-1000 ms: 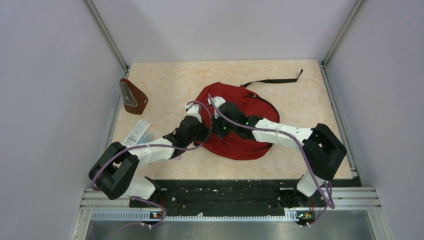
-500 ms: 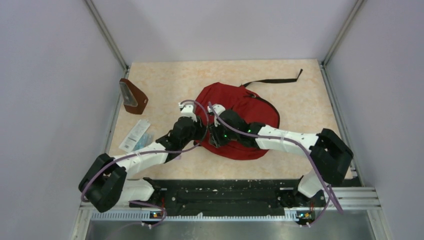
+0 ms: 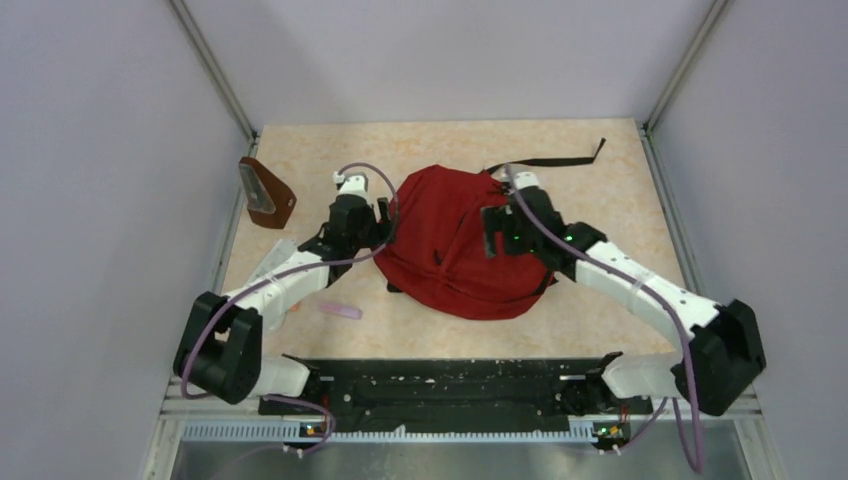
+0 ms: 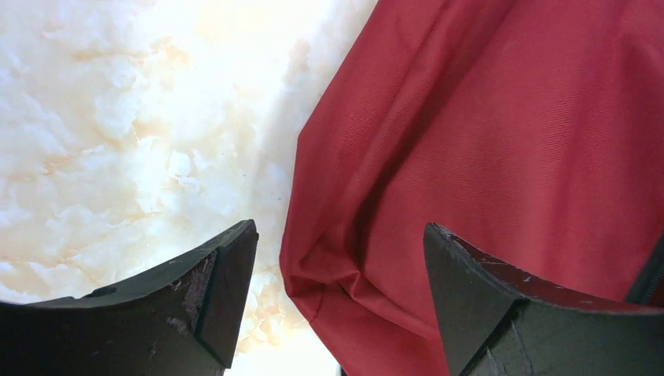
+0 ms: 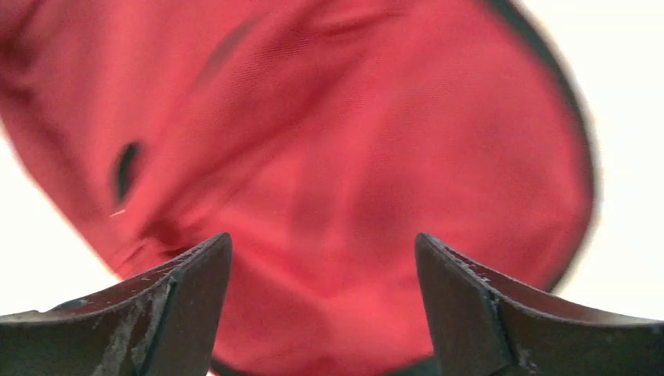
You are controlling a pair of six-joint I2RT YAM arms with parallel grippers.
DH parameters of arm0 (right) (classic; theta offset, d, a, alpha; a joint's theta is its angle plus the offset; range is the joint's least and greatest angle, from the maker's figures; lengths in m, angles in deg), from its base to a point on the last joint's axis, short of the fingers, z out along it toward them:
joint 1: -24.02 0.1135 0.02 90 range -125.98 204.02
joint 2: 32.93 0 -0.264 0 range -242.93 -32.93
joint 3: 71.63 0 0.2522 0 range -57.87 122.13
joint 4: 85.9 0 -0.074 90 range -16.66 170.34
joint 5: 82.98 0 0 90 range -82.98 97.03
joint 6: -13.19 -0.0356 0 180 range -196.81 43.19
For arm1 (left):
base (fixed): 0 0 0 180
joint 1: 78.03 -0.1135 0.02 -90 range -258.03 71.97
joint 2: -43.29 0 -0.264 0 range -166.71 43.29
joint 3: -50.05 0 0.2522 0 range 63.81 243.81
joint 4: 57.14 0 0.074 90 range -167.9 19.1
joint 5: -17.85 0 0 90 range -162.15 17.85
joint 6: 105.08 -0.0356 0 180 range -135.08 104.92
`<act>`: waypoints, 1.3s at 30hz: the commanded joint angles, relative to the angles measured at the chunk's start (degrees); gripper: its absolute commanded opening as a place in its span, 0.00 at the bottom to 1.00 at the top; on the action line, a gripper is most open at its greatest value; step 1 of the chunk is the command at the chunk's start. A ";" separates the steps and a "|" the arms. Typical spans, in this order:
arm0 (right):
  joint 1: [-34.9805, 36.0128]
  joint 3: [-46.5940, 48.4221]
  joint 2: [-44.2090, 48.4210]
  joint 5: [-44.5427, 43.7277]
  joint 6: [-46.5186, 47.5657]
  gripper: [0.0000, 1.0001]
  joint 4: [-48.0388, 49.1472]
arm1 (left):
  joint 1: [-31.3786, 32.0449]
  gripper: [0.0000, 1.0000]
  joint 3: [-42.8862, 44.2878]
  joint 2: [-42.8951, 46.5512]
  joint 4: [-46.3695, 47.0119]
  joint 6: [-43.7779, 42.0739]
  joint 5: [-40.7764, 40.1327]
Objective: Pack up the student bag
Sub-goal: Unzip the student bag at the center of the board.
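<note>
Left tool (image 4: 337, 231) and right tool (image 5: 322, 239) gape above the student bag (image 3: 420, 220), contents unseen.

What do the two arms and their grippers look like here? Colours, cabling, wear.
Left arm and right arm: white links, chunky black joint housings, a purple cable looped along each. Green lights on the right arm's wrist. Left gripper and right gripper: two black wedge-shaped fingers each, edges scuffed.
</note>
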 commanded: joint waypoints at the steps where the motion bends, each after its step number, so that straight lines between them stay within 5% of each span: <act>1: -10.94 -3.05 8.90 -4.83 -0.47 0.86 -5.35 | -1.91 0.83 2.83 -4.93 -1.58 -2.15 3.40; 5: -21.42 -6.73 14.01 -3.16 0.14 0.97 -3.71 | -3.84 0.80 3.11 -8.48 -0.75 -0.84 4.74; 11: -27.30 -9.38 10.66 0.69 0.42 0.93 -1.85 | -4.36 0.61 2.19 -11.20 1.64 -0.41 9.45; 14: -27.78 -10.68 6.69 3.16 0.79 0.78 0.60 | -4.33 0.42 1.51 -12.42 3.35 -1.75 12.84; 18: -27.99 -7.92 0.79 4.00 0.96 0.40 2.29 | -4.24 0.07 0.42 -12.42 1.97 -2.04 14.90; 21: -27.92 -5.60 -2.37 5.16 1.57 0.15 4.81 | -4.27 0.01 -3.29 -8.05 0.48 -1.25 15.25; 25: -27.97 -3.39 -6.06 7.00 3.27 0.00 9.70 | -4.23 0.00 -9.06 2.91 -5.86 0.64 12.21; 33: -27.96 5.47 -17.45 12.03 5.14 0.03 14.09 | -3.78 0.04 -19.47 24.58 -10.21 10.88 18.31; 34: -27.93 6.38 -17.83 11.15 5.17 0.11 13.68 | -3.78 0.11 -19.56 25.89 -11.96 11.38 17.98; 37: -27.78 7.80 -16.40 6.67 5.29 0.56 12.17 | -3.71 0.46 -17.89 32.17 -17.33 11.88 16.40; 39: -27.35 7.58 -14.21 3.12 5.57 0.70 11.66 | -3.71 0.57 -15.98 35.06 -20.33 11.80 14.59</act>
